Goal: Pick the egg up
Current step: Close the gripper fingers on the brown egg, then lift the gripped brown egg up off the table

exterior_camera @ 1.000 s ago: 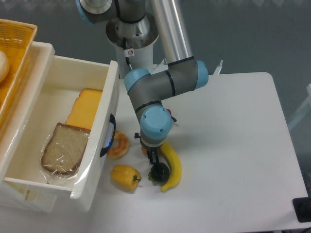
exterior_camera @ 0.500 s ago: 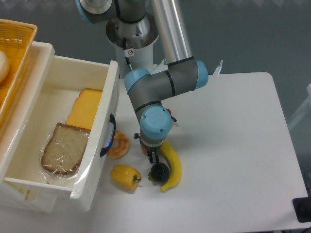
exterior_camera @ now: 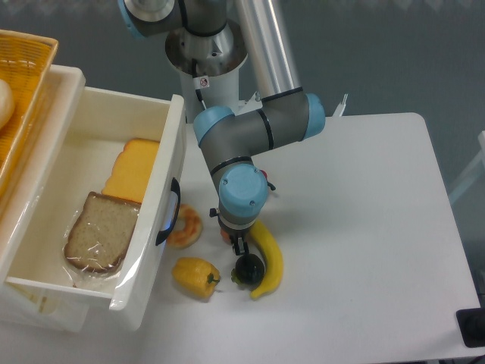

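Only a small pinkish-brown sliver of the egg (exterior_camera: pixel 225 235) shows, at the left edge of the arm's blue wrist; the wrist hides everything else of it. My gripper (exterior_camera: pixel 237 245) points straight down under that wrist, right beside the egg. Just one dark finger (exterior_camera: pixel 239 246) peeks out below the wrist, so whether the fingers touch or hold the egg is hidden. The gripper stands between the donut and the banana, just above the black round fruit.
A glazed ring donut (exterior_camera: pixel 186 225) lies left of the gripper, against the white drawer (exterior_camera: pixel 168 189). A banana (exterior_camera: pixel 270 258), a shiny black fruit (exterior_camera: pixel 249 268) and a yellow pepper (exterior_camera: pixel 195 277) lie close below. Bread (exterior_camera: pixel 100 231) and cheese slices sit in the drawer.
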`<state>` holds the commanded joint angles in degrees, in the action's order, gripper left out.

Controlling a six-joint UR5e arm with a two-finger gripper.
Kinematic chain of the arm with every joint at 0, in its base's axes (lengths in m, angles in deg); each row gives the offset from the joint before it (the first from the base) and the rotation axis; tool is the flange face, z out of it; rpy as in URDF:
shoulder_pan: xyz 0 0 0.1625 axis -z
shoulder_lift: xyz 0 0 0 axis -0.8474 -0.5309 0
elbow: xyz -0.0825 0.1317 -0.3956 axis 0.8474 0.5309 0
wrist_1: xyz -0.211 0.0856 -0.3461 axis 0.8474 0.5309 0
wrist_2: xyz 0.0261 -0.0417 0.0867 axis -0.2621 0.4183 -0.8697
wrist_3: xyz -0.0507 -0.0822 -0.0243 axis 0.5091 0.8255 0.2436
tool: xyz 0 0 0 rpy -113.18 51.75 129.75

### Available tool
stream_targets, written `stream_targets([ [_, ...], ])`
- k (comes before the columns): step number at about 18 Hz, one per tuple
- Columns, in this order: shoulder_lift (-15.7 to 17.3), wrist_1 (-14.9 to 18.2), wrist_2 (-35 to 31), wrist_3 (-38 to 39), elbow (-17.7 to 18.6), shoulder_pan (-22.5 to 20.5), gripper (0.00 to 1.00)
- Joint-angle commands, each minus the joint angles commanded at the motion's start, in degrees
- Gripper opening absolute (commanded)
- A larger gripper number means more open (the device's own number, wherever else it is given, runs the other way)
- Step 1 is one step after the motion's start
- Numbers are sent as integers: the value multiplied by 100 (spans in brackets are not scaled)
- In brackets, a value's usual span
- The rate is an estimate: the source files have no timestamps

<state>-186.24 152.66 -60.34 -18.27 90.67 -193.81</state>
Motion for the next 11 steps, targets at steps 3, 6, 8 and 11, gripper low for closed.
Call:
stream_targets([
  [3,140,44,-35,0,-105,0,30],
  [6,237,70,-35,9,-123,-35,27],
  [8,316,79,-35,61,-141,-61,26],
  [11,597,62,-27,903,-245,-70,25],
])
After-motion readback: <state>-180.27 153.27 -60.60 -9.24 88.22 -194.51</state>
